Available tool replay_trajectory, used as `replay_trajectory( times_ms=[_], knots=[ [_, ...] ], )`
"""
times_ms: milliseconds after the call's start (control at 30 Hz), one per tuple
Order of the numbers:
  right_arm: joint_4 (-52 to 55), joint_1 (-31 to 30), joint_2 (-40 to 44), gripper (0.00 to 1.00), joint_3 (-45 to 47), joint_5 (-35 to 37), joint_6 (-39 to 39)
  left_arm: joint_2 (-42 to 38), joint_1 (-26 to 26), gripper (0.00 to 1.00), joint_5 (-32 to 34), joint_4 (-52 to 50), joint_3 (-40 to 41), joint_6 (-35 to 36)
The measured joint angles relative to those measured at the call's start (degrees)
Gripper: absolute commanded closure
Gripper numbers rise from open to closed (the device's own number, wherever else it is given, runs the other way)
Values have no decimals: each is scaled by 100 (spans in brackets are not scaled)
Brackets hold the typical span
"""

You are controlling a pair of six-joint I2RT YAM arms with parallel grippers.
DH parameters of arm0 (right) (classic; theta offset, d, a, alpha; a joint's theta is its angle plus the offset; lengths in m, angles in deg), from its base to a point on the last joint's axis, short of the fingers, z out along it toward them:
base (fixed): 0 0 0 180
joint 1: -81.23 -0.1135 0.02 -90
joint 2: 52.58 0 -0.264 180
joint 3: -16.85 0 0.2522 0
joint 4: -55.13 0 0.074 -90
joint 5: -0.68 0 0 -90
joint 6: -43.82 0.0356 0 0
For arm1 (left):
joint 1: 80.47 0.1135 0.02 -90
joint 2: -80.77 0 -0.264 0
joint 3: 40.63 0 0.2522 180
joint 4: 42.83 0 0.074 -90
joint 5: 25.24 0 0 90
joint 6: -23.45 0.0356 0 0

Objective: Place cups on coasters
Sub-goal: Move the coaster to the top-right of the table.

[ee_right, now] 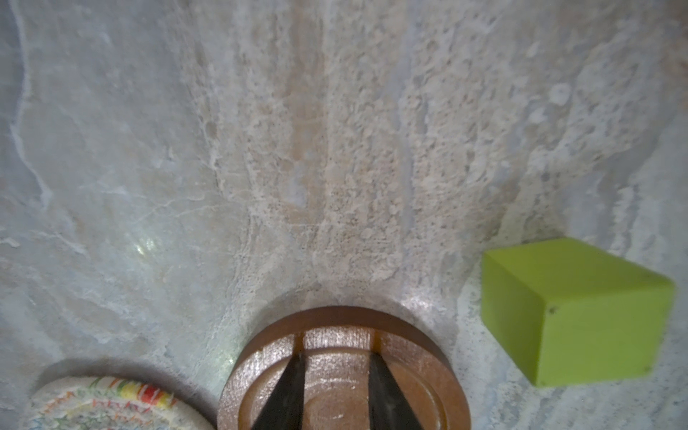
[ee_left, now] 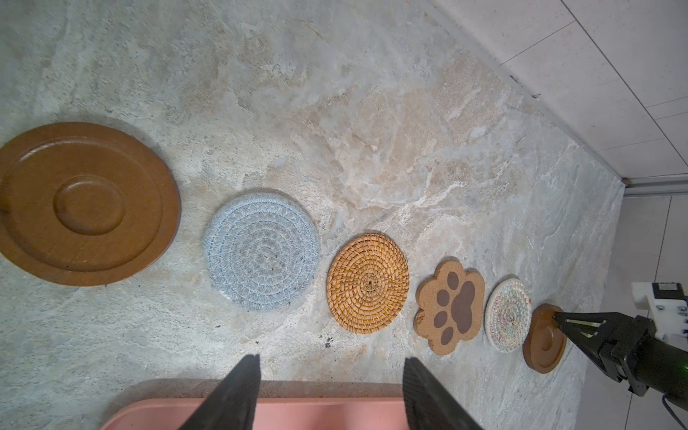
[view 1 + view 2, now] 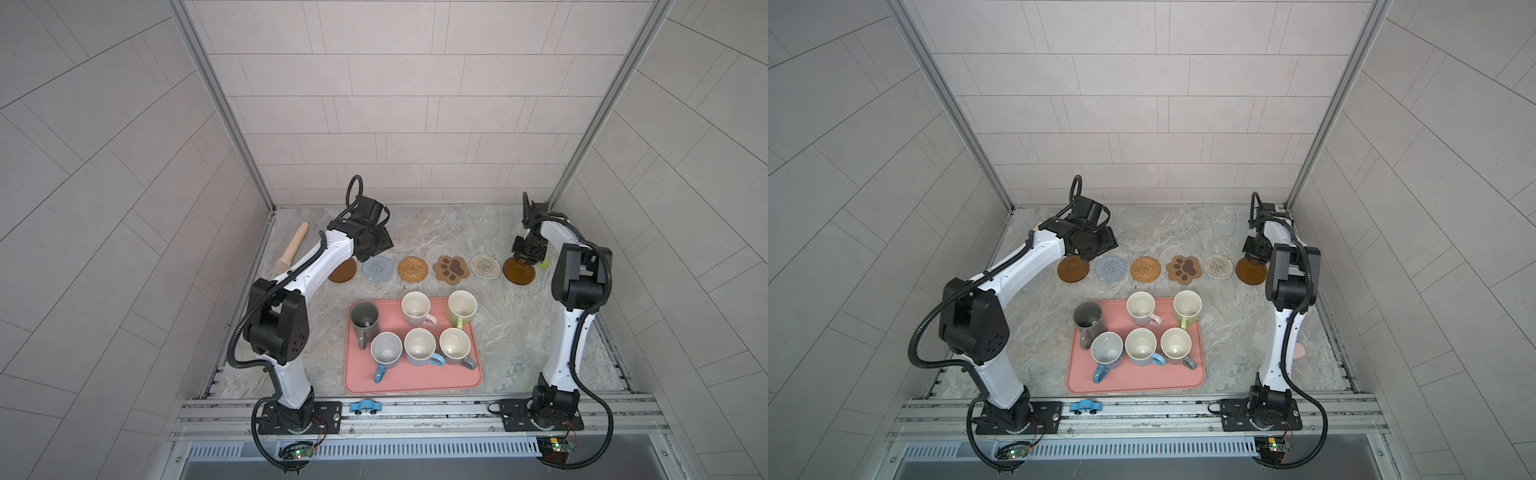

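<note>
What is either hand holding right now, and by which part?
Nothing. The left hand is open and empty; the right hand has its tips over the brown wooden disc, which lies flat, ungripped.

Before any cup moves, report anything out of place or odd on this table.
Nothing spilled or tipped. Three strays: a lime-green block beside the right-end brown wooden disc coaster, a pale wooden pestle-like stick lying far left, and a small blue toy car on the front rail.

Marble bench [image 3: 457, 232]: six coasters [image 3: 412, 269] in a row from left tool [image 2: 331, 359] to right tool [image 1: 336, 346], green block [image 1: 573, 312] just beside the right tool, wooden roller [image 3: 292, 248] beyond the left, pink tray [image 3: 415, 380] apart from both.
</note>
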Motion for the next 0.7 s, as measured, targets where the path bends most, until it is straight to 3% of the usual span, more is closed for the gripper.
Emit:
replay_trajectory(
  times_ms=[700],
  knots=[
    [-68,70,-4,68,0,140,192,0,-7,32,28,2,-2,-4]
  ],
)
